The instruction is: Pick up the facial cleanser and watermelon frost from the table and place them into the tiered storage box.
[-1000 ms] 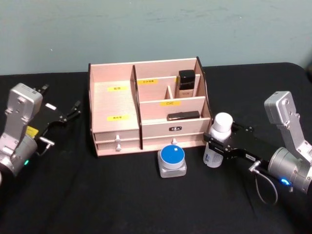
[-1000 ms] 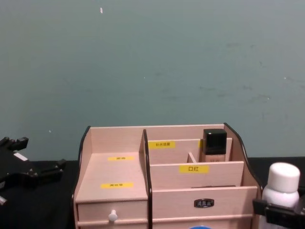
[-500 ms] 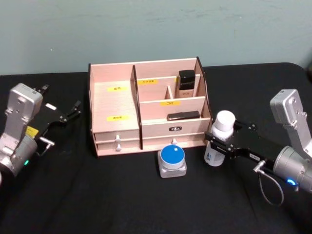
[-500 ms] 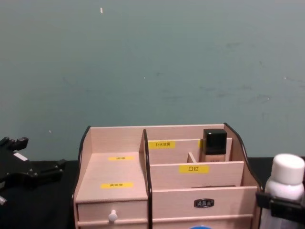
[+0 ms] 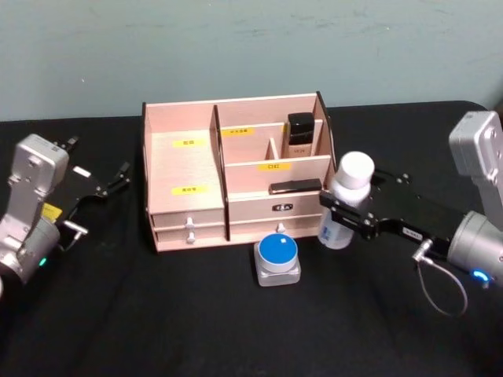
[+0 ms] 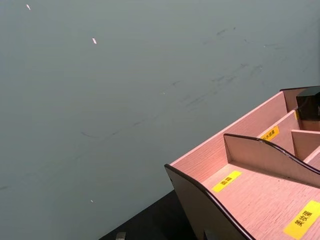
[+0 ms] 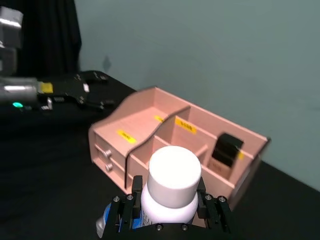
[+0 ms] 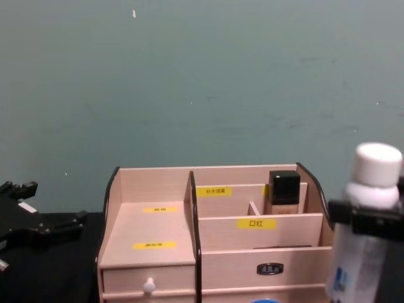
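My right gripper [image 5: 343,212] is shut on the facial cleanser [image 5: 344,201], a tall white bottle with a rounded white cap. The bottle hangs above the table, slightly tilted, just off the right end of the tiered storage box [image 5: 185,166]. The chest view shows the facial cleanser [image 8: 368,221] beside the box [image 8: 158,221], its cap above the box's rim. In the right wrist view the fingers [image 7: 131,204] clamp the bottle [image 7: 173,184] below its cap. The watermelon frost [image 5: 277,260], a clear jar with a blue lid, stands on the table before the box's drawers. My left gripper [image 5: 114,180] rests open, left of the box.
A beige bottle with a square black cap [image 5: 300,131] stands in the box's back right compartment, and a flat dark item [image 5: 295,186] lies in the tier in front of it. Black cloth [image 5: 196,314] covers the table. A grey-green wall rises behind.
My right gripper has lifted the white bottle off the table and carried it left, closer to the box's right end. The jar and the left arm have not moved.
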Tool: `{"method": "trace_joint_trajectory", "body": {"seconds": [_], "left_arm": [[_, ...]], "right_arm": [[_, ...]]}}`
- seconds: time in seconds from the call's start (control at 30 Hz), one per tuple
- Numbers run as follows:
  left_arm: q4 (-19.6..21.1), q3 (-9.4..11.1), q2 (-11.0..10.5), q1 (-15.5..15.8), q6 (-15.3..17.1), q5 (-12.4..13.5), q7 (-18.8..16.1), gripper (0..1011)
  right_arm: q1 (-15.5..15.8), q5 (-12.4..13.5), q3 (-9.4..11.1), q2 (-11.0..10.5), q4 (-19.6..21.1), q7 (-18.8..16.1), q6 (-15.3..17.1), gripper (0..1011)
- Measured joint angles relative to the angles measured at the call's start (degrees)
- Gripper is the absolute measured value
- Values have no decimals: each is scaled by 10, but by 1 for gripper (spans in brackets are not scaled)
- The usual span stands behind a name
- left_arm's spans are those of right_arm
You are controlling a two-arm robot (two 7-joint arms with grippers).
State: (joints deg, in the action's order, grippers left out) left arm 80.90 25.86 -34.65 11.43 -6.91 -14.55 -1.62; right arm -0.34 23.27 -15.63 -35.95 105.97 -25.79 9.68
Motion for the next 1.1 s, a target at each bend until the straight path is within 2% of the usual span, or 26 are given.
{"method": "trace_joint_trajectory", "body": {"seconds": [0.2,0.33,0.53,0.77,1.1], "left_arm": [[0,0,0,0,0,0,0,1010],[0,0,0,0,0,0,0,1010],[0,0,0,0,0,0,0,1010],[0,0,0,0,0,0,0,1010],[0,0,0,0,0,0,0,1010]], "right_arm": [[-27,5,-16,5,4,-4,8,609],[-52,4,-32,15,-9,-2,13,609],[-108,-6,-63,43,-50,0,19,609],[-161,-19,-88,76,-98,4,21,609],[-209,-36,-106,109,-152,11,21,609]]}}
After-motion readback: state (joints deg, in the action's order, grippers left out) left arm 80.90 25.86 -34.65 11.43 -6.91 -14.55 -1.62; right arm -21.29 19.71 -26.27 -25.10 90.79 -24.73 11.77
